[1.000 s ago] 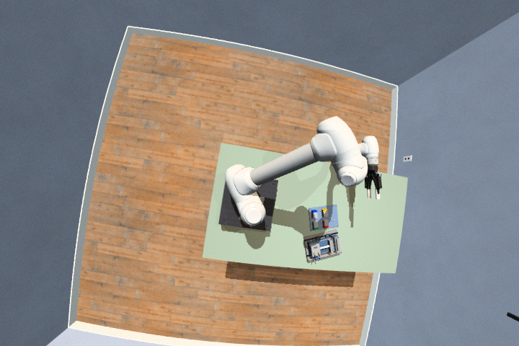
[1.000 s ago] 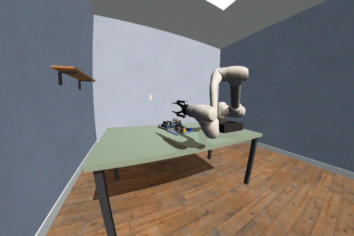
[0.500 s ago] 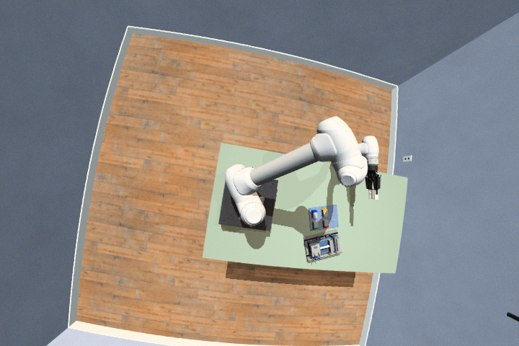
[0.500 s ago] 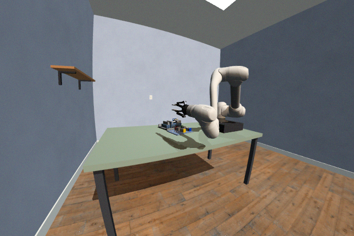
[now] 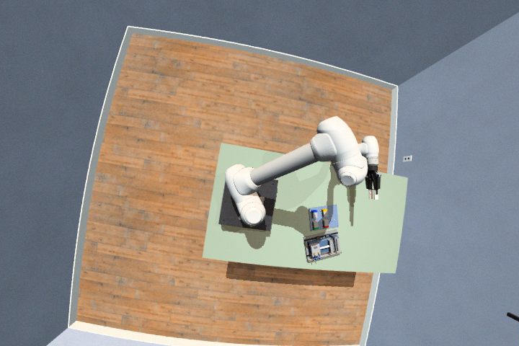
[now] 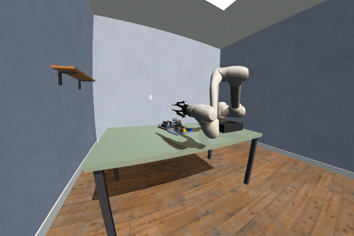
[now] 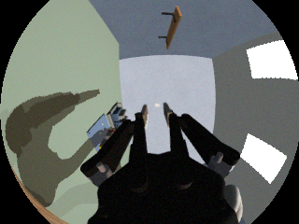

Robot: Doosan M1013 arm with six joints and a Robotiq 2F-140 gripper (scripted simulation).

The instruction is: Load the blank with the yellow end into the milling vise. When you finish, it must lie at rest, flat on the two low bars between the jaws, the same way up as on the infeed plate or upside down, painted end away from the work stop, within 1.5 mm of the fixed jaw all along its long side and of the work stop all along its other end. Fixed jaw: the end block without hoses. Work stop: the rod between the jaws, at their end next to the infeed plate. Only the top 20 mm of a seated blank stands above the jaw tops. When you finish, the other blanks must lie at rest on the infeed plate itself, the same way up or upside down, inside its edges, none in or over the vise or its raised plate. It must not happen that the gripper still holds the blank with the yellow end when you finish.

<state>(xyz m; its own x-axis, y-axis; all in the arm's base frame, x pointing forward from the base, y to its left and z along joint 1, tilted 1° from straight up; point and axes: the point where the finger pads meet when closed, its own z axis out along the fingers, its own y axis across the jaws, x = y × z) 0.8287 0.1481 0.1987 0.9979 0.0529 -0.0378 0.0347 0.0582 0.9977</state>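
Observation:
My gripper [image 5: 373, 196] [image 6: 172, 107] [image 7: 155, 108] is partly open and empty, pointing sideways high above the table, away from plate and vise. The blank with the yellow end [image 5: 324, 210] [image 6: 184, 130] lies on the blue infeed plate [image 5: 334, 218] [image 6: 173, 132] [image 7: 96, 127], its yellow end away from the vise. Several other blanks share the plate, with blue [image 5: 314, 211] [image 6: 189, 129], red and green ends. The vise [image 5: 315, 246] [image 7: 115, 112] stands beside the plate; no blank shows between its jaws. The hosed jaw is on its left in the top view. The work stop is too small to tell.
The green table [image 5: 374, 240] [image 6: 121, 144] carries the plate, the vise and the arm's dark base block [image 5: 268, 204] [image 6: 233, 127]. Hoses [image 5: 316, 256] stand at the vise's far end from the plate. A wooden shelf [image 6: 71, 69] [image 7: 173, 28] is on a wall.

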